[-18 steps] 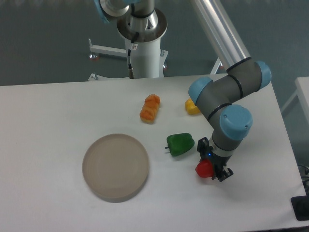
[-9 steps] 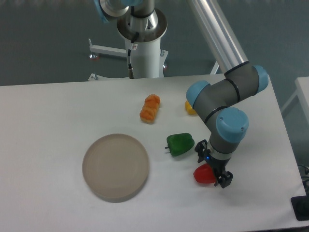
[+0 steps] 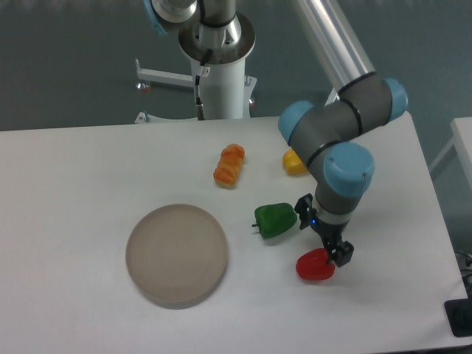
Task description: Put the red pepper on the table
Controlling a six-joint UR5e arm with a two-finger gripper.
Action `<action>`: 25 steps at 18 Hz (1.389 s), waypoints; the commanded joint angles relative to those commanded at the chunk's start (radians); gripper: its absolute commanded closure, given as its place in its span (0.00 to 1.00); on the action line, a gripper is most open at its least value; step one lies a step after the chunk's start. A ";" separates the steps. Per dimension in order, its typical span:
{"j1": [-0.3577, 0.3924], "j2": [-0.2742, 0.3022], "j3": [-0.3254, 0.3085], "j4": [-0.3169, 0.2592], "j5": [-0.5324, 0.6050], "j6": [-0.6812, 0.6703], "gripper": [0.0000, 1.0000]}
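Red pepper lies on the counter near the right front, just right of the green pepper. The claw above it has let go. We judge it light, stiff, glossy; hold across its middle.

Red pepper on the white table, jaws just above it, beside the green pepper.

Pepper on table, right of plate, under tool.
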 joint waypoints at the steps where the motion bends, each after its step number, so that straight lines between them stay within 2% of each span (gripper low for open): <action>1: 0.003 0.027 0.002 -0.040 0.002 0.000 0.00; 5: 0.038 0.101 -0.037 -0.089 0.003 0.017 0.00; 10: 0.064 0.143 -0.098 -0.083 0.015 0.126 0.00; 25: 0.069 0.146 -0.113 -0.079 0.009 0.130 0.00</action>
